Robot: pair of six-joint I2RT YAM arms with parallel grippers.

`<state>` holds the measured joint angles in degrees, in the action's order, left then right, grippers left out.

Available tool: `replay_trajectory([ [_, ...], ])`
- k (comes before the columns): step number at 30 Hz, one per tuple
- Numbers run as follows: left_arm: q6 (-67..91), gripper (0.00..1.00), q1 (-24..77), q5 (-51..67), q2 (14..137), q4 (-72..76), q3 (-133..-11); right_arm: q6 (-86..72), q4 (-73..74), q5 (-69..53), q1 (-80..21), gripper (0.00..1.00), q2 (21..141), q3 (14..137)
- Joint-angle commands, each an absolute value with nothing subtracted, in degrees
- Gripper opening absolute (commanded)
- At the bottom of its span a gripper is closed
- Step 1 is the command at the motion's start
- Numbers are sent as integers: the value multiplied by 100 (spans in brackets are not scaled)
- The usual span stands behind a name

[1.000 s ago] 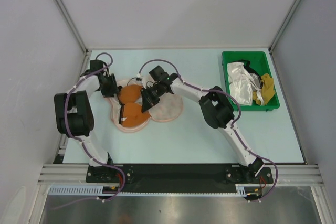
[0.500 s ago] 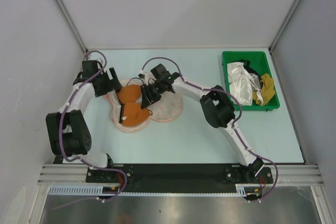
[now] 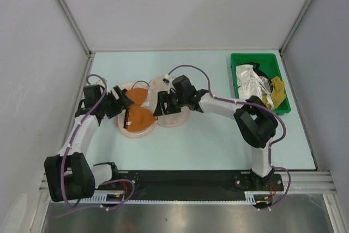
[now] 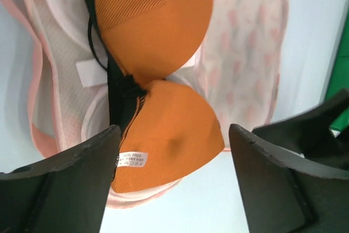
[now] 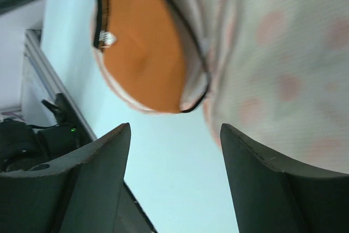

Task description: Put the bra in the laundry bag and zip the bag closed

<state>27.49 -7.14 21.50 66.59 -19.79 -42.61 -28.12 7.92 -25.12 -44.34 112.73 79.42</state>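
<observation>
The laundry bag (image 3: 175, 114) lies open and flat on the table, between the two arms. The orange bra (image 3: 140, 118) rests on its left half, both cups up. The left wrist view shows the bra (image 4: 163, 31) on white mesh, black straps along its left side, with the laundry bag (image 4: 248, 53) showing speckled print to the right. My left gripper (image 3: 120, 106) hovers open at the bag's left edge, holding nothing. My right gripper (image 3: 162, 103) hangs open over the bag's middle, also holding nothing. Below it are the bra (image 5: 144, 53) and the laundry bag (image 5: 283, 64).
A green bin (image 3: 234, 75) holding crumpled white and yellow cloth stands at the back right. Grey walls close in the table on the left, back and right. The arms' bases sit on the black rail at the near edge.
Both grippers have opened and let go. The left one rose and moved slightly toward the near side, still over the bag's left edge. The right one moved slightly right.
</observation>
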Motion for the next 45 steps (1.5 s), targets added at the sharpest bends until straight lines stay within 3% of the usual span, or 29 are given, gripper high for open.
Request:
replay_trajectory([
  [1, 2945, 83, -712, 2233, 6723, -1819, -4157, -3979, -895, -2164, -4947, 72, 10899, 7199],
  [7, 2725, 74, -712, 1979, 6846, -2170, -4438, -4367, -1247, -1670, -5168, 71, 11083, 7075],
  [16, 2602, 72, -712, 1846, 6724, -2373, -4438, -4535, -1398, -1591, -5133, 45, 11698, 7505],
  [24, 2593, 71, -712, 1828, 6600, -2435, -4439, -4245, -1055, -1495, -5018, 45, 11576, 7577],
  [28, 2663, 64, -712, 1995, 6995, -2373, -4359, -4271, -1046, -1240, -5159, 57, 11215, 7234],
  [34, 2733, 59, -703, 1863, 6996, -2355, -4307, -4631, -1168, -915, -5264, 63, 10934, 6795],
  [40, 2874, 51, -712, 1828, 7005, -2312, -4175, -4843, -1248, -713, -5405, 63, 10943, 6803],
  [45, 3067, 52, -712, 1828, 6873, -2180, -3894, -5027, -1371, -686, -5414, 61, 11179, 6952],
])
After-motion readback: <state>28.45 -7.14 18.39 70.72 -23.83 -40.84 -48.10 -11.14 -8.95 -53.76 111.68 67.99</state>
